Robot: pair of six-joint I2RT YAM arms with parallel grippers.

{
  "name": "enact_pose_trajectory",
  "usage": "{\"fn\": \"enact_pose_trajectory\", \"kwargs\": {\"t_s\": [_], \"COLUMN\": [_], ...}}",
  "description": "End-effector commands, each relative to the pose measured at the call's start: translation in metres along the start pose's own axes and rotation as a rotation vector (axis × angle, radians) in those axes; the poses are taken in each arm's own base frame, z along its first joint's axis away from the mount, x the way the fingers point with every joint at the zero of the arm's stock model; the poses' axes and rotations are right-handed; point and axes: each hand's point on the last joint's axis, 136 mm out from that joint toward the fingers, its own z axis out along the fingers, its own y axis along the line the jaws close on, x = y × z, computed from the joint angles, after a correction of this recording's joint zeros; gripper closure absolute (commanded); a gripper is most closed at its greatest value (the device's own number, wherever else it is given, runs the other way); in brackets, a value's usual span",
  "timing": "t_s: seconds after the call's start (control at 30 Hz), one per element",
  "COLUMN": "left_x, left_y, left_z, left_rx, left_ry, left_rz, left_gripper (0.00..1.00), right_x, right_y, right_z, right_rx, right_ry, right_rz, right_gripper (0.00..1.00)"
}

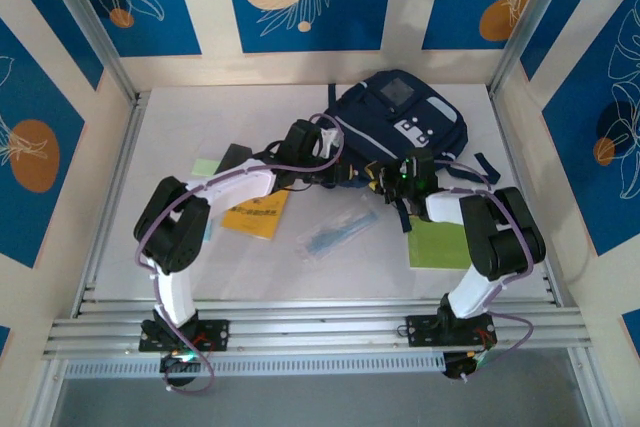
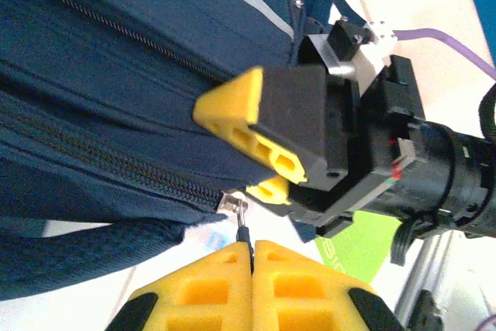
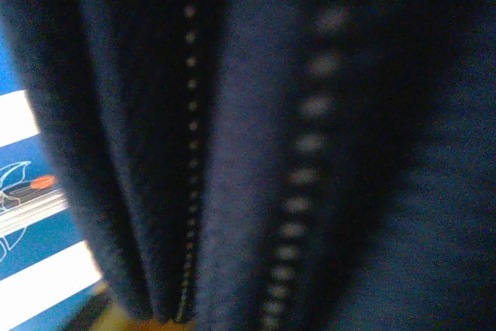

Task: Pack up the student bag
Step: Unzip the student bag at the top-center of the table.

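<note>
So here's where you're at: the student bag (image 1: 405, 117) is lying flat on the bench (image 1: 300, 277), far side and a bit right of centre, front patches facing up. As far as I can tell its long axis runs roughly across the bench, slightly skewed, with the zippered edge turned toward your arm bases and black straps trailing off the near-right side. I honestly can't say which end is the top. Your left claw (image 2: 253, 252) has its yellow fingers pressed together on the zipper pull (image 2: 242, 226), pinching the little dark tab just below the slider. The teeth beyond the slider look closed, so my guess is you're only starting to unzip. The right claw (image 2: 246, 149) sits right up against the navy fabric just above that zip. I'd say it's there to brace the bag so it doesn't slide when you tug, but I can't tell whether its fingers are actually clamping cloth or just resting on it. The yellow booklet (image 1: 255, 215), clear pouch (image 1: 335, 230) and green notebook (image 1: 440, 244) lie on the near side, apart from the bag, probably waiting to go in.
</note>
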Motion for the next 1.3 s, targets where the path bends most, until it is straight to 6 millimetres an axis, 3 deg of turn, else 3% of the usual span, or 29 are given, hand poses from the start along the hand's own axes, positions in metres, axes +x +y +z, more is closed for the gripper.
{"fn": "enact_pose_trajectory", "kwargs": {"t_s": [0.0,0.13,0.2,0.3,0.5,0.67,0.9,1.07,1.23,1.27], "left_x": [-0.024,-0.027,-0.025,-0.025,-0.039,-0.034,-0.005,0.01,0.024,0.022], "left_y": [-0.005,0.065,0.087,0.112,0.14,0.133,0.128,0.095,0.071,0.071], "left_z": [-0.027,-0.038,-0.042,-0.048,-0.061,-0.056,-0.043,-0.043,-0.045,-0.046], "left_rx": [-0.014,-0.23,-0.264,-0.315,-0.376,-0.315,-0.261,-0.159,-0.096,-0.1], "left_ry": [-0.075,-0.085,-0.084,-0.089,-0.127,-0.114,-0.055,-0.027,-0.006,-0.01], "left_rz": [0.088,0.085,0.058,0.035,0.033,0.05,0.027,0.086,0.169,0.171], "left_gripper": [1.0,1.0,1.0,1.0,1.0,1.0,1.0,1.0,0.51,0.45], "right_x": [0.014,0.031,0.033,0.032,0.044,0.048,-0.004,-0.006,-0.017,-0.027], "right_y": [0.029,0.028,0.03,0.037,0.058,0.058,0.062,0.064,0.051,0.044], "right_z": [-0.01,-0.032,-0.042,-0.055,-0.073,-0.079,-0.068,-0.057,-0.055,-0.055], "right_rx": [-0.036,0.04,0.04,0.041,-0.043,-0.057,-0.037,-0.018,0.04,0.102], "right_ry": [0.075,0.165,0.197,0.242,0.411,0.536,0.44,0.453,0.436,0.399], "right_rz": [-0.176,-0.4,-0.46,-0.538,-0.663,-0.736,-0.681,-0.683,-0.69,-0.677], "right_gripper": [1.0,1.0,1.0,1.0,1.0,1.0,1.0,1.0,1.0,0.88]}}
